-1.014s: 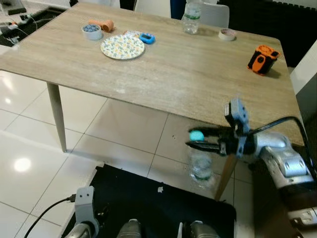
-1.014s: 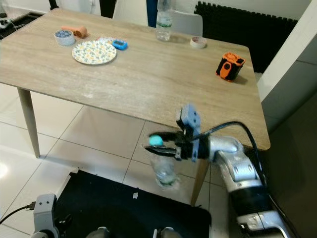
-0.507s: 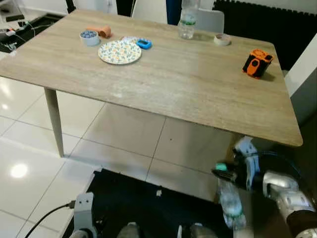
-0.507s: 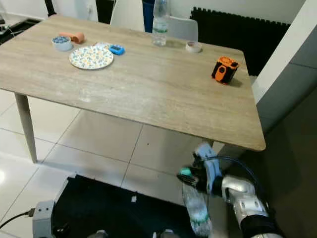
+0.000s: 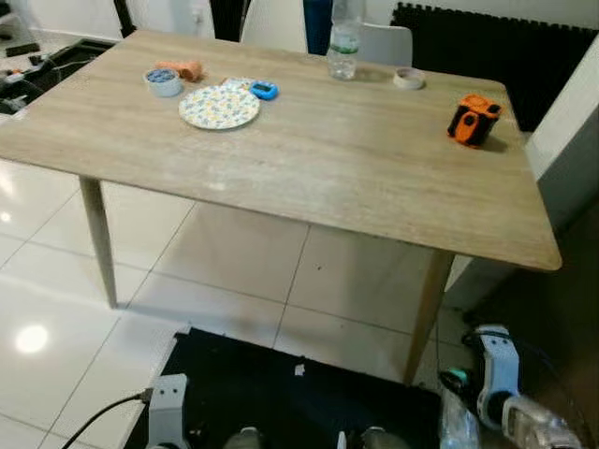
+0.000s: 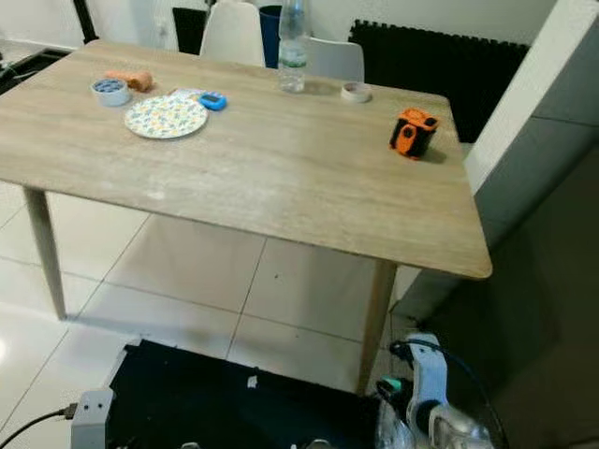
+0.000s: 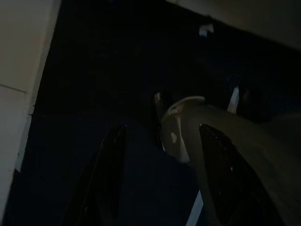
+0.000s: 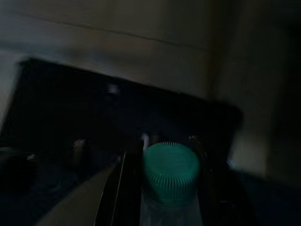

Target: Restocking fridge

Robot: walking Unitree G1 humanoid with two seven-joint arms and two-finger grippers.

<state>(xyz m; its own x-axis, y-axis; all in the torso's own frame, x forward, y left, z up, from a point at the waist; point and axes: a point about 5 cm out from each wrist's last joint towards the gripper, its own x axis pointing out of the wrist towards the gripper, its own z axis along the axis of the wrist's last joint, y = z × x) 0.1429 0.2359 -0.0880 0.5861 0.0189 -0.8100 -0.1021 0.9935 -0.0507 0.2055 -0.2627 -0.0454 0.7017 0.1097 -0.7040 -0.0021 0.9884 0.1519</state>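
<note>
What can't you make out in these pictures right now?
- Held bottle: body cut off by the eye views' bottom edge; right wrist view is dark and blurred, label unreadable.
- Right gripper: fingers barely visible beside the green cap.
- Left gripper: view very dark, surroundings unclear.
- Table bottle: top cut off by the frame edge.
- Small bowl: contents too small to identify.

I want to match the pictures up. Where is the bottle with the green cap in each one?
Left eye view: bottle at the bottom right, held by the right gripper, below the table.
Right eye view: bottom, right of middle, below the table's near right corner.
Right wrist view: green cap between the black fingers.
Shared landmark: the green cap.
</note>
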